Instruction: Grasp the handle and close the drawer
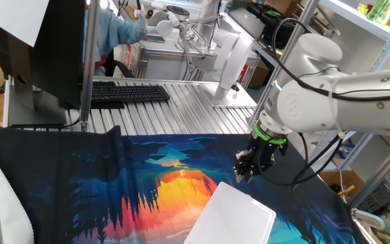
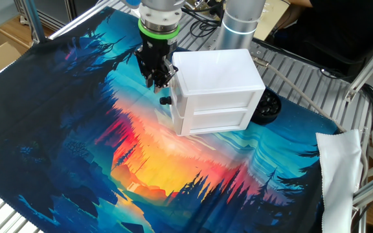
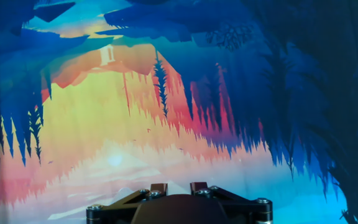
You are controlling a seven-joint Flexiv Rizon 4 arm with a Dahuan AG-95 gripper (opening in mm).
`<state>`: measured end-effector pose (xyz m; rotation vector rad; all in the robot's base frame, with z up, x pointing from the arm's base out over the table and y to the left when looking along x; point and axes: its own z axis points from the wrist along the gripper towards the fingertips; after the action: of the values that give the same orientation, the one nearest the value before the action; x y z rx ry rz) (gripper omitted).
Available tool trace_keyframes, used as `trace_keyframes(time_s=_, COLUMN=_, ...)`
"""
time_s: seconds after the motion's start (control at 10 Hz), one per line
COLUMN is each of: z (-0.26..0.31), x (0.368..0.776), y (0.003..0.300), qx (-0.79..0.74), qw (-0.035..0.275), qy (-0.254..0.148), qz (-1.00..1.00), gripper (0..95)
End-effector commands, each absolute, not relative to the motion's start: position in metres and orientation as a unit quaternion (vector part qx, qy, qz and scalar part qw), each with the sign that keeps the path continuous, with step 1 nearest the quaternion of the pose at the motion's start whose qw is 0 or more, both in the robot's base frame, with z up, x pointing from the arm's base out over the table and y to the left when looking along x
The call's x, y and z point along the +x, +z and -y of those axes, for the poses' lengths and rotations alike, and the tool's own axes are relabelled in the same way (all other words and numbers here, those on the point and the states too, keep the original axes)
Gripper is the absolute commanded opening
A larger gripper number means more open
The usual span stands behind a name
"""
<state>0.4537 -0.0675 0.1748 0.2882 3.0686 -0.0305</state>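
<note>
The white box (image 2: pixel 215 68) stands on the printed cloth (image 2: pixel 109 149); in one fixed view only its plain top (image 1: pixel 232 213) shows. Two stacked drawer fronts (image 2: pixel 214 103) face left and look about flush with the box. I can make out the handle in one fixed view. My gripper (image 2: pixel 160 83) hangs at the box's left front corner, fingers pointing down, and it also shows in both fixed views (image 1: pixel 244 173). In the hand view (image 3: pixel 178 185) the fingertips (image 3: pixel 159 186) stand a small gap apart, holding nothing, with only cloth below.
A black round object (image 2: pixel 267 107) lies behind the box's right side. A white cloth (image 2: pixel 339 162) lies at the right edge. A keyboard (image 1: pixel 124 93), a monitor (image 1: pixel 46 47), a white upright panel (image 1: pixel 232 61) and a metal post (image 1: pixel 87 64) stand at the back.
</note>
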Motion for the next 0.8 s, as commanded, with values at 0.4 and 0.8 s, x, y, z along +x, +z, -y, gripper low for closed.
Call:
trace_keyframes(time_s=0.4, z=0.0677, x=0.4546, y=0.1747, qx=0.111, qw=0.029, qy=-0.011, qz=-0.993, gripper=19.0)
trace_keyframes(time_s=0.8, z=0.0672, x=0.4535, y=0.174, qx=0.128, qw=0.028, qy=-0.01, qz=-0.991, gripper=19.0)
